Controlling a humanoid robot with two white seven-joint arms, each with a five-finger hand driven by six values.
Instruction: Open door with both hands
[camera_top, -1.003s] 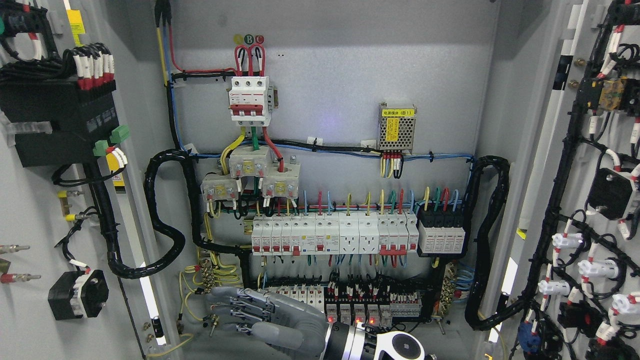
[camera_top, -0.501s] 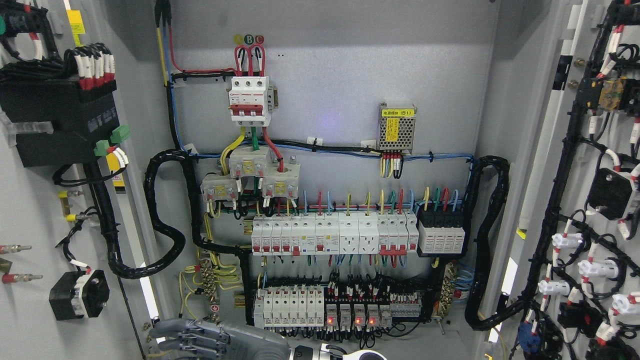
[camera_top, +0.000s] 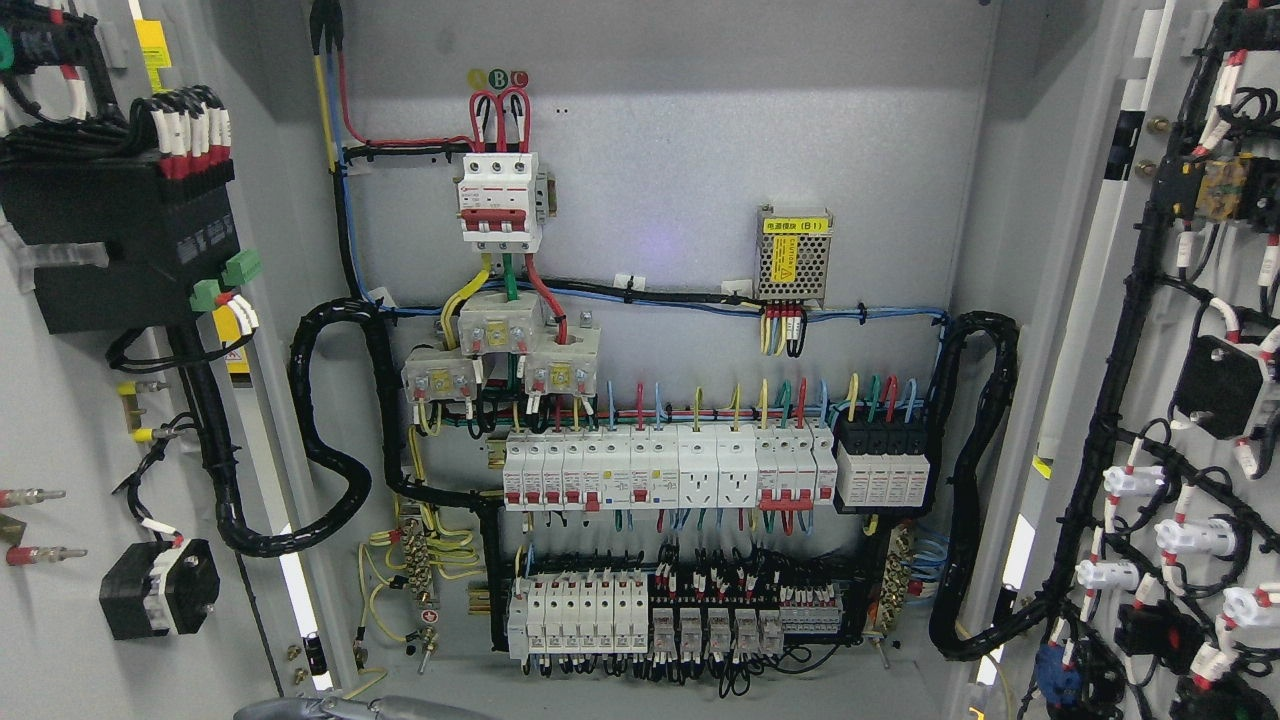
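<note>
Only a gray sliver of one hand (camera_top: 340, 710) showed, at the bottom edge of the head view. The side from which its arm entered could not be determined, nor could the set of its fingers, whether spread or curled. No contact between the hand and any part was visible.

Both doors stood swung open. The left door (camera_top: 60, 420) lay up and to the left of the hand, its inner face carrying black modules and wiring. The right door (camera_top: 1165, 400) lay far to the right of the hand, well apart from it, its inner face carrying a black wire harness and white fittings.

Directly above the hand was the cabinet back panel (camera_top: 680, 150). A black conduit (camera_top: 330, 480) looped just above the hand. A breaker row (camera_top: 660, 470) ran above and to its right.
</note>
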